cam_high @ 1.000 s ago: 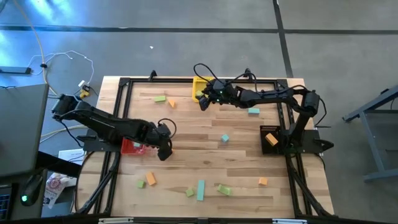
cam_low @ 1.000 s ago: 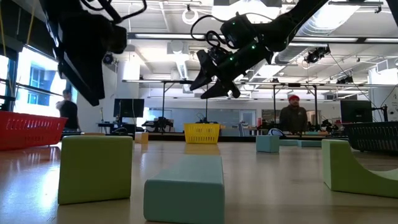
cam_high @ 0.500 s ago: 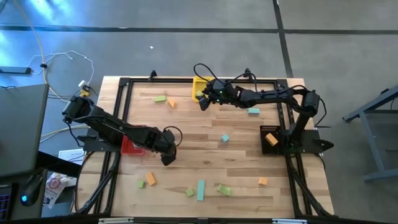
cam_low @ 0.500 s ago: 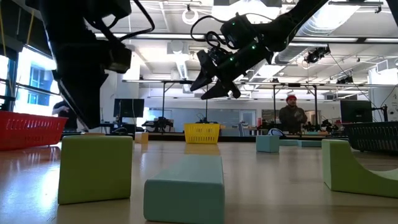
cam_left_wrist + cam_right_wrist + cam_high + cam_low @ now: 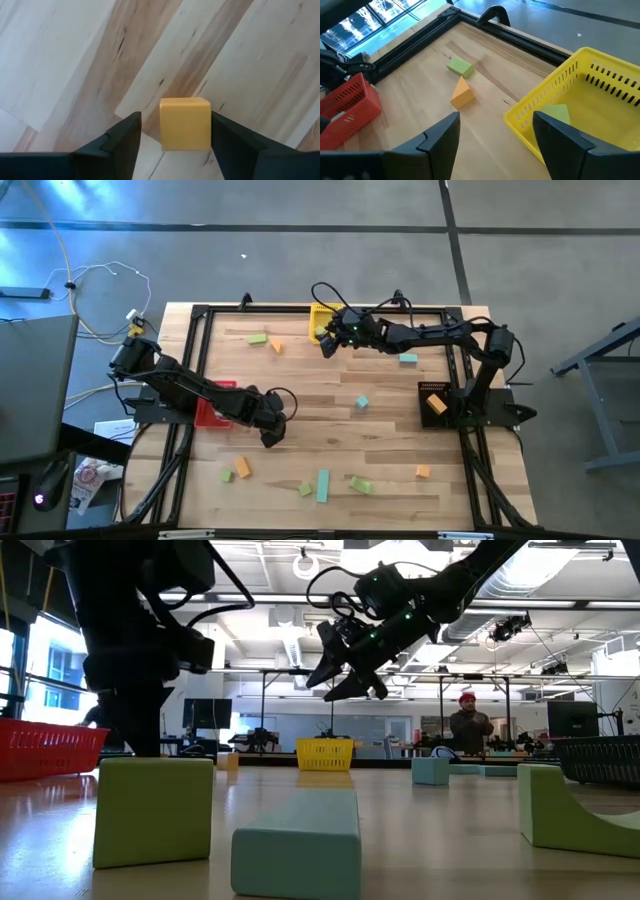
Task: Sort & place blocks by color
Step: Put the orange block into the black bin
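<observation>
An orange cube [image 5: 185, 123] lies on the wood table between the open fingers of my left gripper [image 5: 270, 435], which points down near the red bin [image 5: 213, 412]; in the high view the gripper hides the cube. My right gripper [image 5: 327, 345] hangs open and empty above the table beside the yellow bin [image 5: 320, 320], which holds a green block [image 5: 555, 114]. Other blocks lie loose on the table: a green block [image 5: 257, 338] and an orange wedge [image 5: 276, 346] at the far left, two teal blocks [image 5: 362, 402] in the middle, and several along the near edge [image 5: 323, 485]. My left gripper's fingers [image 5: 125, 140] stand on either side of the orange cube, coming from above. A gap shows on one side. Whether the other finger touches the cube's side [image 5: 207, 125], I cannot tell. The cube rests flat on the table.
A black bin [image 5: 435, 402] with an orange block stands at the right by the right arm's base. In the low view a green block [image 5: 153, 810], a teal bar [image 5: 298, 840] and a green arch [image 5: 570, 810] lie close to the near edge. A person stands in the room behind.
My left gripper has gone a little toward the table's near edge and down, with the arm reaching farther out over the table. My right gripper has kept still.
</observation>
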